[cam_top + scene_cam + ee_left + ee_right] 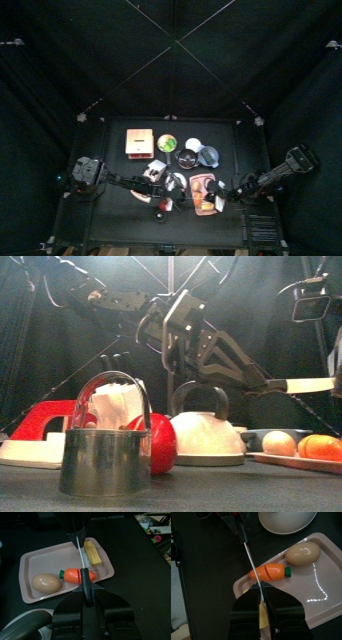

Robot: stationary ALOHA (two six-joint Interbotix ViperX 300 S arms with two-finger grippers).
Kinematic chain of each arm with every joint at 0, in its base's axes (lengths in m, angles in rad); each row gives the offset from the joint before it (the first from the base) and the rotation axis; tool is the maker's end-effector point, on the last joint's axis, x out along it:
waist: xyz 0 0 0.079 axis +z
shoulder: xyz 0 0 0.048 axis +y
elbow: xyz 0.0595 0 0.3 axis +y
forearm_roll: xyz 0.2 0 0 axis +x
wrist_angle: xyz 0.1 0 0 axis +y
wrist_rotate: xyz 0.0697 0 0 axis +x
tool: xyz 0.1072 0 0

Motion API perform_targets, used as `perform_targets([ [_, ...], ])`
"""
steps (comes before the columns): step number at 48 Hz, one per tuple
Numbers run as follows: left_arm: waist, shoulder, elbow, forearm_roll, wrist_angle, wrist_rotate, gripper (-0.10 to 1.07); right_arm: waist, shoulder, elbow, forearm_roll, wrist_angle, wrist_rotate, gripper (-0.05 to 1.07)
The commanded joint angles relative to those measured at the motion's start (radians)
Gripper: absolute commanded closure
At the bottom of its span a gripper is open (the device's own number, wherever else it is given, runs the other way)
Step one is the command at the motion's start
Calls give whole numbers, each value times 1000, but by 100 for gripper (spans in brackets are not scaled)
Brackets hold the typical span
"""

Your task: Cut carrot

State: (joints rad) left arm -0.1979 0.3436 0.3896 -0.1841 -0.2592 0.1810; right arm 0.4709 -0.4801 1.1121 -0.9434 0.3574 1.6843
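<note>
The carrot (pixel 79 574), bright orange with a green end, lies on a pale pink board (pixel 40 559) between a tan egg (pixel 45 582) and a yellow-tan block (pixel 93 553). My left gripper (pixel 85 591) is shut on a knife's black handle. The blade (pixel 82 556) is in the air above the carrot. In the right wrist view the blade (pixel 249 557) crosses the carrot (pixel 270 573). My right gripper (pixel 261 601) hangs over the block (pixel 261 616), jaws close together, and the blade's tip reaches between them. I cannot tell whether they pinch it.
In the front view a metal cup (pixel 104 461), a red ball (pixel 160 444) and a white kettle (pixel 207 436) stand left of the board (pixel 301 461). From above, a tan box (pixel 139 142), a green item (pixel 167 144) and bowls (pixel 198 155) sit behind the board (pixel 203 190).
</note>
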Motion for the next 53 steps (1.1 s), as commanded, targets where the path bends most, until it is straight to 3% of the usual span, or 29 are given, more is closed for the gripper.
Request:
perform_targets([
  [1, -11, -8, -29, 6, 37, 5, 67, -2, -2, -5, 12, 3, 3, 59],
  [25, 41, 40, -74, 12, 80, 3, 67, 12, 37, 29, 66, 3, 5, 59],
  [53, 28, 46, -58, 14, 160, 2, 67, 5, 124, 3, 61, -48, 6, 59],
])
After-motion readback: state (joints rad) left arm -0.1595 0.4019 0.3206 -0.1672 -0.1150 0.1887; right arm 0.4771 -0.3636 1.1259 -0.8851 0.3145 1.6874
